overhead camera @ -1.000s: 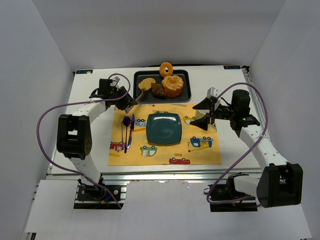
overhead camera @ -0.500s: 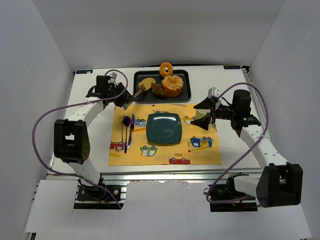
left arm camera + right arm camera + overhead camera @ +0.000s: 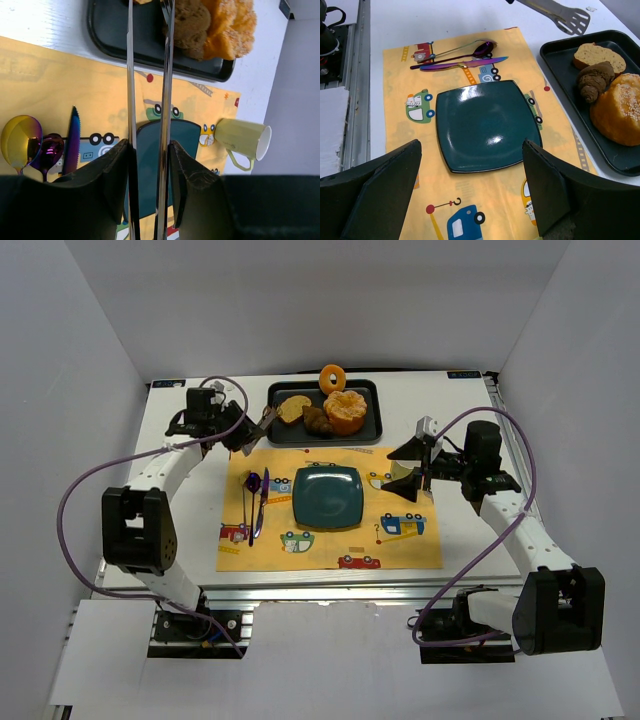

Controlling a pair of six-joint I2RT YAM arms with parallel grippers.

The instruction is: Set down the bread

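The bread (image 3: 293, 407) is a tan slice with a darker crust, lying at the left end of the black tray (image 3: 374, 408); it also shows in the right wrist view (image 3: 599, 56). My left gripper (image 3: 243, 433) (image 3: 150, 146) is shut on metal tongs (image 3: 131, 75), whose slotted tip (image 3: 566, 18) hangs by the tray's left edge, just short of the bread. The tong blades stand a little apart with nothing between them. My right gripper (image 3: 408, 469) (image 3: 472, 145) is open and holds nothing, hovering right of the dark teal square plate (image 3: 327, 497) (image 3: 487, 125).
A brown lumpy pastry (image 3: 316, 420), an orange sugared bun (image 3: 346, 412) and an upright ring donut (image 3: 333, 377) share the tray. An iridescent spoon (image 3: 253, 483) and knife (image 3: 262, 506) lie left of the plate on the yellow placemat (image 3: 330, 550). A pale green mug (image 3: 242, 140) stands upright.
My left gripper has risen a little with the tongs at the tray's left edge by the bread, and the tong blades have spread slightly. The right arm has not moved.
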